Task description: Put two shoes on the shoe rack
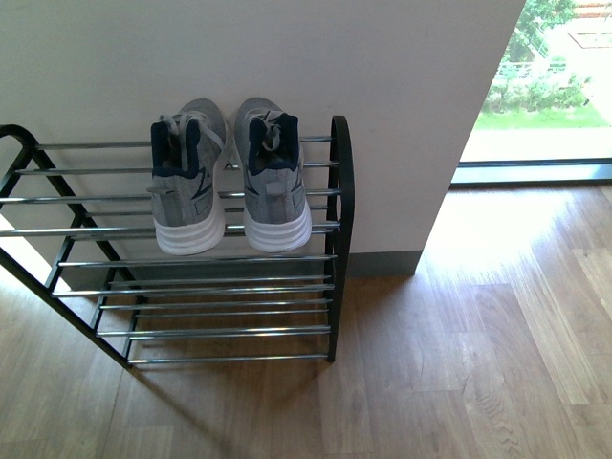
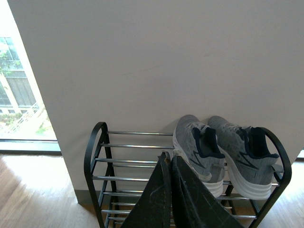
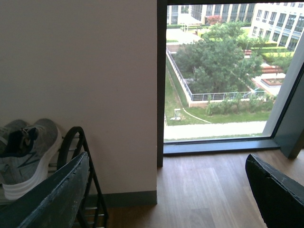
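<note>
the shoe rack (image 1: 337, 191) is cut off at the left edge of the front view, so its left end frame shows only in part. its lower tiers overlap into a stack of chrome rods that i cannot count for sure. neither arm shows in that view. both shoes point their toes at the wall (image 1: 287, 57) and look foreshortened, so only the heels, navy collars and white soles read clearly. in the right wrist view one sneaker is plain and the other is mostly cut off by the picture's edge

counted: one rack, two grey sneakers. the left sneaker (image 1: 188, 196) and the right sneaker (image 1: 273, 182) lie side by side on the top tier at the rack's right end, heels near and toes far. they are just beside each other, and i cannot tell whether they touch. the rack stands on the wooden floor (image 1: 478, 335) against the wall, and a window (image 3: 213, 71) lies to the right past the wall's corner

the left gripper (image 2: 170, 159) has its two dark fingers pressed together with nothing between them, in front of the rack. the right gripper (image 3: 167, 164) has its fingers spread wide apart and holds nothing; floor and window show through the gap
</note>
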Motion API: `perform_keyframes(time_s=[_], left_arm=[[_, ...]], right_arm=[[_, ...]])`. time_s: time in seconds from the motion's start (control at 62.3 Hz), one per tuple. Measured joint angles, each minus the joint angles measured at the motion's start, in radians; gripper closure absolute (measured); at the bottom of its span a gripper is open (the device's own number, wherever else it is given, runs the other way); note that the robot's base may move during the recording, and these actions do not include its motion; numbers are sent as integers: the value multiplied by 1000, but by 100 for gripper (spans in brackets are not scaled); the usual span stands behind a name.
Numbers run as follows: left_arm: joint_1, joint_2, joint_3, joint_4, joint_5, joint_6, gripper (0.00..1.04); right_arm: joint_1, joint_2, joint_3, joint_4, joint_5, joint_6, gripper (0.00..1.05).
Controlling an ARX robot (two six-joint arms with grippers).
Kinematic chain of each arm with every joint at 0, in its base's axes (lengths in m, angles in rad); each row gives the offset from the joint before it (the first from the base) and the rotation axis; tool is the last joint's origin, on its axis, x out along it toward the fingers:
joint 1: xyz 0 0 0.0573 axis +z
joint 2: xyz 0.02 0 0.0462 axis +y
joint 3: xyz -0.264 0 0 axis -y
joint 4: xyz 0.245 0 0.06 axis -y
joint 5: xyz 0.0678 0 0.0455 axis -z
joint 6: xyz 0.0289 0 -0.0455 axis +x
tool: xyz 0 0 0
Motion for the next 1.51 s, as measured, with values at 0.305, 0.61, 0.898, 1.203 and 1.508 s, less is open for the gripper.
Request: perform_keyframes(time_s=[0.305,0.61,0.898,1.203,1.508], left_arm=[[0,-2,0,0,0,0,73],[0,-2,0,0,-2,0,23],[0,-2,0,0,0,2,9],[0,-2,0,0,0,2,9],[0,-2,0,0,0,2,9]], right_arm=[[0,-1,0,0,0,0,9],[0,-1,0,0,-1,0,9],[0,-1,0,0,1,0,9],[0,-1,0,0,3,0,9],[0,-2,0,0,3,0,9]])
